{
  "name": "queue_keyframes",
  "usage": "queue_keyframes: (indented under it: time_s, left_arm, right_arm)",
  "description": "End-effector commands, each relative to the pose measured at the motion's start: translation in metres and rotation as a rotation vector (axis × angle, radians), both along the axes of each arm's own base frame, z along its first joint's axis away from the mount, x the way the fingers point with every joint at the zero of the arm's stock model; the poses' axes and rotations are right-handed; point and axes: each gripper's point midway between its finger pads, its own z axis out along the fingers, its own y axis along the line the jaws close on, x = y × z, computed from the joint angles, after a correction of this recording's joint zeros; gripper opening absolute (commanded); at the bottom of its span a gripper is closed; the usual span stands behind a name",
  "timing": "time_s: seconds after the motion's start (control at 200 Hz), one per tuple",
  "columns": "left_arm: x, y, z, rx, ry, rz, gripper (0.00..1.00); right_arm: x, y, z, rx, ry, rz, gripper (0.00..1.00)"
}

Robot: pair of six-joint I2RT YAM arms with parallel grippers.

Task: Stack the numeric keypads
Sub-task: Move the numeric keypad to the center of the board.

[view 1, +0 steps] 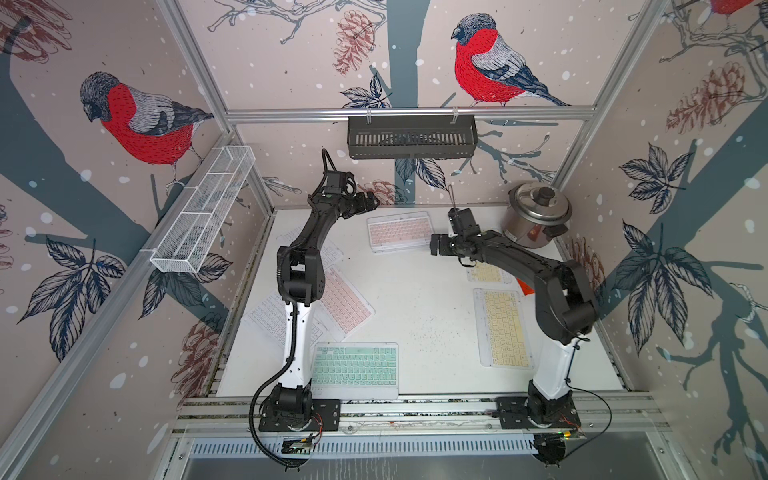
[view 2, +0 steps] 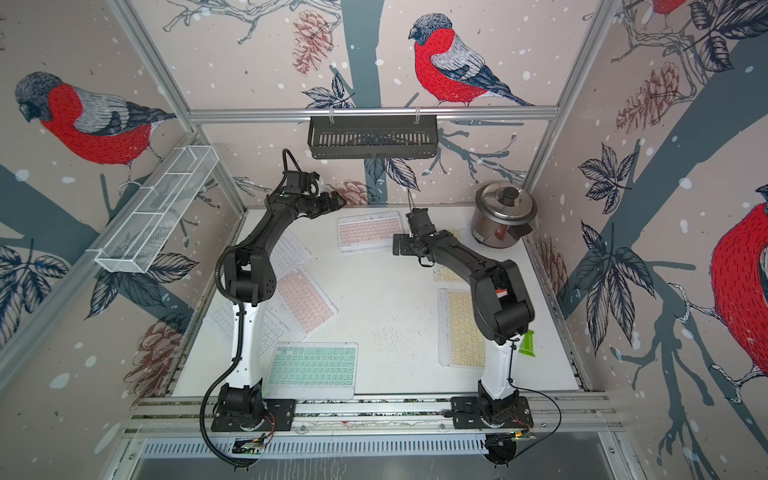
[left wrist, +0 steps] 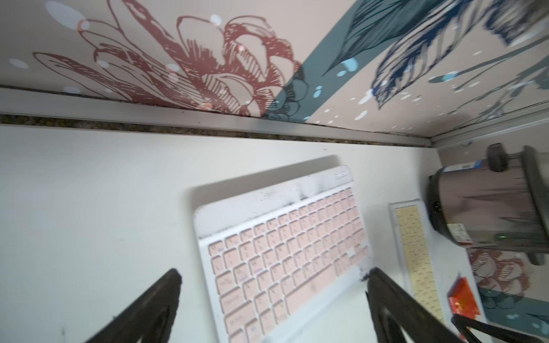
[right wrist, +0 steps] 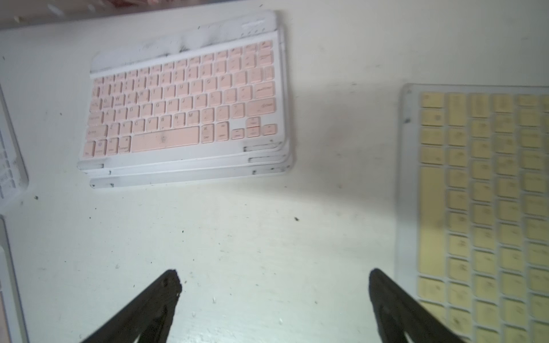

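Left gripper (left wrist: 273, 273): the jaws are spread wide and nothing is held between them. It is hung over the far side of the table (view 1: 415, 316), just beside the far-left corner of the pink stack (view 1: 399, 230). In the left wrist view one fingertip (left wrist: 383, 285) is seen against the stack's near edge; whether it touches cannot be told.

Right gripper (right wrist: 274, 273): the jaws are likewise spread wide. Only bare, speckled table is seen between the fingers, and nothing is gripped or touched. In both top views it is placed just off the stack's right end, pointed toward it.

Pink stack: several keypads are piled at the far middle of the table, with a pink-keyed one on top. Their stepped white edges are shown in the right wrist view, so the pile is not squared up.

Loose keypads, all flat on the table:
- A pink keypad (view 1: 345, 301) is laid aslant at the left, overlapping a white keypad (view 1: 266, 320). Both are partly hidden by the left arm (view 1: 299, 266).
- A second white keypad (view 1: 330, 251) is glimpsed behind that arm.
- A mint keypad (view 1: 355, 365) is set near the front edge, beside the left base.
- A yellow keypad (view 1: 505, 328) is laid lengthwise at the right.
- A second yellow keypad (view 1: 486, 273) is mostly covered by the right arm (view 1: 557, 286), between the first and the cooker (view 1: 536, 214) in the far-right corner.
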Motion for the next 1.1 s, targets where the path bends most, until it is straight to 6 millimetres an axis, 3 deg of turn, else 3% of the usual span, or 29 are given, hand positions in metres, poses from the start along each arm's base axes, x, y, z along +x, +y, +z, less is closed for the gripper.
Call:
queue_keyframes:
  time_s: [0.0, 0.235, 0.36, 0.461, 0.601, 0.771, 0.976, 1.096]
  left_arm:
    - [-0.039, -0.041, 0.006, -0.079, 0.047, -0.042, 0.97]
    - [-0.143, -0.164, -0.025, -0.220, 0.170, -0.239, 0.97]
    - [-0.191, -0.216, -0.033, -0.246, 0.209, -0.343, 0.97]
    - [-0.220, -0.245, -0.040, -0.272, 0.254, -0.407, 0.97]
    - [-0.252, -0.273, -0.048, -0.318, 0.302, -0.478, 0.97]
    - [-0.266, -0.273, -0.053, -0.332, 0.328, -0.486, 0.97]
    - [-0.274, -0.256, -0.055, -0.317, 0.345, -0.460, 0.97]
    - [-0.284, -0.244, -0.071, -0.305, 0.399, -0.446, 0.97]
  right_arm:
    - [-0.033, -0.037, -0.011, 0.090, 0.098, -0.078, 1.00]
    - [-0.106, -0.155, -0.044, 0.177, 0.193, -0.367, 1.00]
    - [-0.135, -0.199, -0.062, 0.215, 0.214, -0.486, 1.00]
    - [-0.148, -0.219, -0.075, 0.263, 0.242, -0.545, 1.00]
    - [-0.155, -0.217, -0.084, 0.301, 0.259, -0.558, 1.00]
    - [-0.164, -0.199, -0.094, 0.316, 0.291, -0.529, 1.00]
    - [-0.169, -0.147, -0.088, 0.349, 0.303, -0.443, 1.00]
    - [-0.171, -0.113, -0.081, 0.397, 0.297, -0.397, 1.00]
